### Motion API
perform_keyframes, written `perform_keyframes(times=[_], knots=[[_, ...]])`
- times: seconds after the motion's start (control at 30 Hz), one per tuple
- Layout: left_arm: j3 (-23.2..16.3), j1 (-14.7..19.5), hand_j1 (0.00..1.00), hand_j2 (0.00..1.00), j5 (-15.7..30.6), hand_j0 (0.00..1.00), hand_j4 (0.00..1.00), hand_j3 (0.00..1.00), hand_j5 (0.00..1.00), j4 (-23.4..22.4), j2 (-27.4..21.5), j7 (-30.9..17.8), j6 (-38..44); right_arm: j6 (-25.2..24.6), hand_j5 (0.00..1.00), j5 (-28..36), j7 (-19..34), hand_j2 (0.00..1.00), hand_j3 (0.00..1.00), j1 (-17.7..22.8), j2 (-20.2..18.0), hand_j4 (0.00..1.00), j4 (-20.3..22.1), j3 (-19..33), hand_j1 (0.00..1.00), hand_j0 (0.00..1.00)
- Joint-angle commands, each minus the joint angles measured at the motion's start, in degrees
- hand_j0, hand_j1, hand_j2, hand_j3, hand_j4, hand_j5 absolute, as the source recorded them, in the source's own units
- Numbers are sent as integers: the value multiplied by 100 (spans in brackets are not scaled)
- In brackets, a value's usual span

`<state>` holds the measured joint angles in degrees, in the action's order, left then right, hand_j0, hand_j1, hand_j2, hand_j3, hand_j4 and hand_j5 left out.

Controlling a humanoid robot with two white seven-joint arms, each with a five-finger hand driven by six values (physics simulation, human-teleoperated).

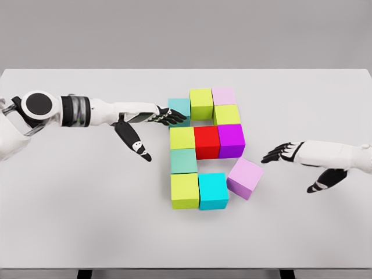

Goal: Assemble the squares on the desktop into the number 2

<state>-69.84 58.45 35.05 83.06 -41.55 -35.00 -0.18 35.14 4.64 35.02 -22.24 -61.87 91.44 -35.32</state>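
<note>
the pale lilac plastic cube (244,178) sits twisted out of line at the lower right of the figure, one corner just beside the bright cyan cube (213,190), and it looks like the last piece of the bottom row not yet squared in. i'd guess these blocks are light, rigid and smooth-sided, so it should slide readily on the flat white worktop (87,221) and would be best taken across two opposite flat faces, or nudged on its outer side. the rest of the "2" is packed: a teal cube (179,108) at the top left, a red cube (206,142) in the middle row. the right robot hand (285,153) hangs near the lilac cube, fingers loosely extended, gripping nothing. the left robot hand (165,115) reaches flat, fingers stretched, fingertips at the teal cube, grasping nothing.
</note>
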Motion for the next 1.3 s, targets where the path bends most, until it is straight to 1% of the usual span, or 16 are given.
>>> perform_keyframes(times=[0.0, 0.03, 0.2, 0.23, 0.33, 0.37, 0.4, 0.47, 0.5, 0.53, 0.57, 0.6, 0.77, 0.87, 1.03, 1.27], knots=[[-29, 0, 100, 100, 28, 100, 100, 100, 100, -9, 15, 0, 1, -14, 100, 907, -2, 100, 100, -9, 149, 100, -354, -98, 100, 100], [-20, 0, 100, 100, 19, 100, 100, 100, 100, -9, 24, 0, 1, -14, 100, 890, -2, 100, 100, -35, 202, 100, -530, -89, 100, 100], [-29, 0, 100, 100, -95, 100, 100, 100, 100, -466, 367, 0, 9, -14, 100, 872, -2, 100, 100, -18, 219, 100, -513, -168, 100, 100], [-29, 0, 100, 100, -104, 100, 100, 100, 100, -501, 384, 0, 1, -14, 100, 872, -2, 100, 100, -61, 246, 100, -495, -343, 100, 100], [-29, 0, 100, 100, -104, 100, 100, 100, 100, -501, 393, 0, 9, -14, 100, 934, -2, 100, 100, -79, 298, 100, -469, -379, 100, 100], [-29, 0, 100, 100, -104, 100, 100, 100, 100, -501, 393, 0, 1, -14, 100, 969, -2, 100, 100, -18, 421, 100, -504, -379, 100, 100], [-20, 0, 100, 100, -104, 100, 100, 100, 100, -501, 393, 0, 1, -14, 100, 1065, -2, 100, 100, 52, 465, 100, -513, -379, 100, 100], [-29, 0, 100, 100, -113, 100, 100, 100, 100, -510, 402, 0, 9, -14, 100, 1557, -2, 100, 100, 185, 492, 100, -530, -379, 100, 100], [-29, 0, 100, 100, -113, 100, 100, 100, 100, -527, 402, 0, 9, -14, 100, 1584, -2, 100, 100, 185, 509, 100, -548, -379, 100, 100], [-29, 0, 100, 100, -139, 100, 100, 100, 100, -598, 463, 0, 9, -14, 100, 1671, -2, 100, 100, 185, 597, 100, -723, -379, 100, 100], [-20, 0, 100, 100, -191, 100, 100, 100, 100, -668, 499, 0, 1, -14, 100, 1812, -2, 100, 100, 185, 641, 100, -794, -379, 100, 100], [-20, 0, 100, 100, -218, 100, 100, 100, 100, -782, 569, 0, 1, -14, 100, 2093, -2, 100, 100, 185, 650, 100, -821, -379, 100, 100], [-20, 9, 100, 100, -227, 100, 100, 100, 100, -835, 622, 0, 9, -14, 100, 2129, -2, 100, 100, 202, 843, 100, -829, -379, 100, 100], [-20, 9, 100, 100, -288, 100, 100, 100, 100, -844, 630, 0, 9, -14, 100, 2129, -2, 100, 100, 422, 949, 100, -821, -353, 100, 100], [-20, 18, 100, 100, -350, 100, 100, 100, 100, -1116, 824, 0, 1, -14, 100, 2138, -2, 100, 100, 413, 957, 100, -829, -317, 100, 100], [-20, 26, 100, 100, -367, 100, 100, 100, 100, -1160, 841, 0, 1, -14, 100, 2155, -2, 100, 100, 545, 949, 100, -785, -352, 100, 100]])
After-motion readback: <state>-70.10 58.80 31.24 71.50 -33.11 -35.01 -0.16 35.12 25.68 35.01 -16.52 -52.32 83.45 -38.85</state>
